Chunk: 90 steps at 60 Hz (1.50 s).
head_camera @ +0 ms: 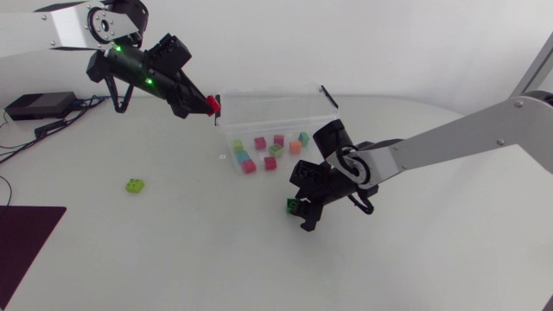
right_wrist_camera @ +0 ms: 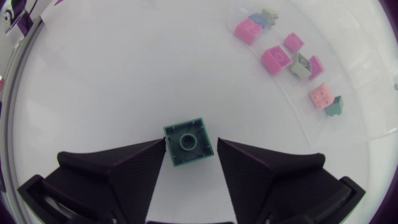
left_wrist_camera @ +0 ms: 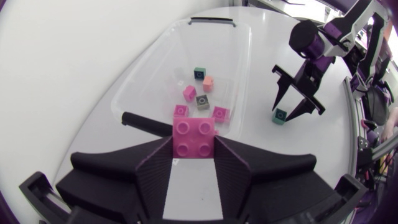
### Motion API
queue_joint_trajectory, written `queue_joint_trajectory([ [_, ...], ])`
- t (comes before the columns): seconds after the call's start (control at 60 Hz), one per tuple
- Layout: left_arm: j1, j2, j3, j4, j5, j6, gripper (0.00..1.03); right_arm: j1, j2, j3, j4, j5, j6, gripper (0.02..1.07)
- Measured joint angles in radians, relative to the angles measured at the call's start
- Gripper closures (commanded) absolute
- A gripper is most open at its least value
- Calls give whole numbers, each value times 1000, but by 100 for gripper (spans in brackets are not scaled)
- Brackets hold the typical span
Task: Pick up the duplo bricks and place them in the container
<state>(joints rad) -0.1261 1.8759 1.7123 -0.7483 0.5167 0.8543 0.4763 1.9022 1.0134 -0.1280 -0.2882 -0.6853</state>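
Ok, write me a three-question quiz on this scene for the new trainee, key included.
1. True or false: the left gripper is shut on a pink brick.
2. Count: how many bricks lie on the table outside the container and away from both grippers?
3. Pick one: the green brick between the fingers of the right gripper lies A) in the container, B) on the table, C) on top of another brick.

Key: 1 true; 2 one, the lime brick; 3 B.
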Motion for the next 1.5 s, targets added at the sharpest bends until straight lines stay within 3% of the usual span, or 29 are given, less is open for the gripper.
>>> queue_joint_trajectory([
  [0.25,-69,0,2,152,2,-121,82,1,-37,-40,0,-2,0,81],
  [0.45,-100,39,53,215,-31,-180,79,1,-167,-77,-53,0,0,81],
  [0.517,-105,60,64,231,-57,-190,71,0,-219,-77,-66,0,0,81],
  [0.567,-106,74,64,247,-78,-198,50,-3,-259,-76,-86,0,0,81],
  [0.6,-106,87,66,254,-92,-203,24,-6,-280,-73,-100,0,0,81],
  [0.617,-106,98,69,254,-109,-207,16,-11,-297,-68,-110,0,0,81],
  [0.683,-104,120,79,256,-131,-212,6,-28,-325,-50,-138,0,0,81],
  [1.0,-55,122,69,262,-183,-260,5,-81,-380,102,-210,0,4,81],
  [1.417,170,-55,-198,271,-244,-271,5,-145,-275,350,-134,44,97,81],
  [1.5,192,-73,-257,275,-294,-267,5,-145,-233,385,-117,54,117,81],
])
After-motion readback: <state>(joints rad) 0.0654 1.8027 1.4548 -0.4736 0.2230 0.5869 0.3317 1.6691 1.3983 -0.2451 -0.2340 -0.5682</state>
